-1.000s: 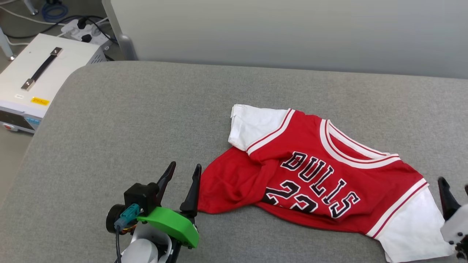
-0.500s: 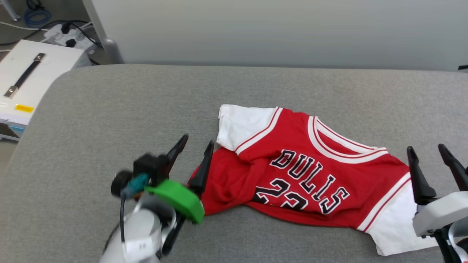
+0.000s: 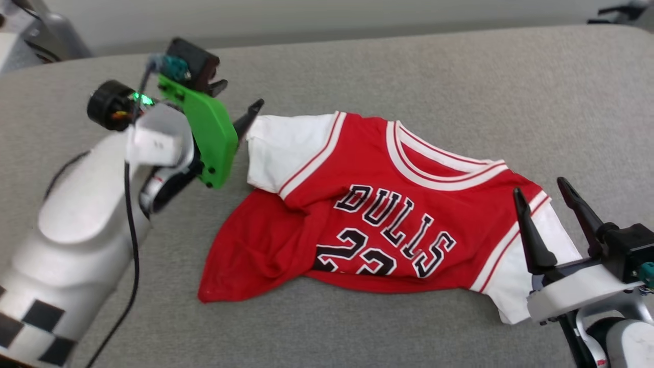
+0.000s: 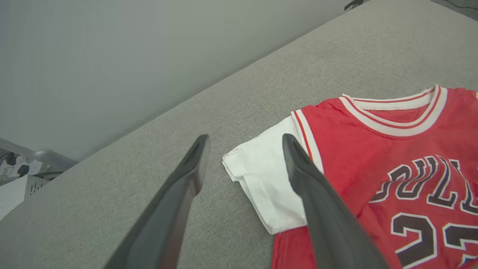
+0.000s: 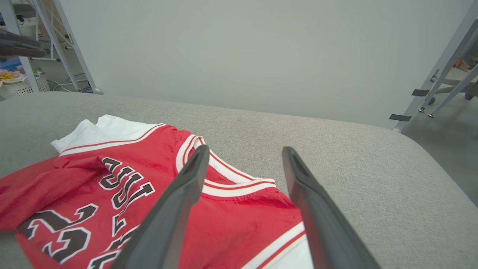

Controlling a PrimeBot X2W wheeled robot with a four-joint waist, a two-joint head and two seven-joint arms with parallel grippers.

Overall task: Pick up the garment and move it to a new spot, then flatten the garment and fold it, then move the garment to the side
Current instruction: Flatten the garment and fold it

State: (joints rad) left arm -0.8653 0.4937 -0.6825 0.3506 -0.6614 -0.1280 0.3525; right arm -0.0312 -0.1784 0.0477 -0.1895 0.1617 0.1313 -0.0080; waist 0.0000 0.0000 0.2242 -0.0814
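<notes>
The garment (image 3: 378,204), a red jersey with white sleeves and black "BULLS 23" lettering, lies rumpled on the grey padded surface (image 3: 409,66), its lower left part creased. My left gripper (image 3: 239,97) is open at the far corner of the left white sleeve (image 4: 261,179). In the left wrist view the left gripper (image 4: 245,138) has its fingers on either side of that sleeve's edge, holding nothing. My right gripper (image 3: 540,186) is open above the right white sleeve. In the right wrist view the right gripper (image 5: 245,149) frames the collar and right shoulder of the garment (image 5: 112,160).
A plain grey wall (image 5: 242,48) runs behind the padded surface. Beyond the surface's right end are metal frame legs (image 5: 440,71). A white basket (image 5: 18,86) sits on the floor past the left end. Bare grey padding lies all around the jersey.
The head camera has tilted and shifted. My left gripper went from the red hem up to the left sleeve's corner. My right gripper came further forward over the right sleeve.
</notes>
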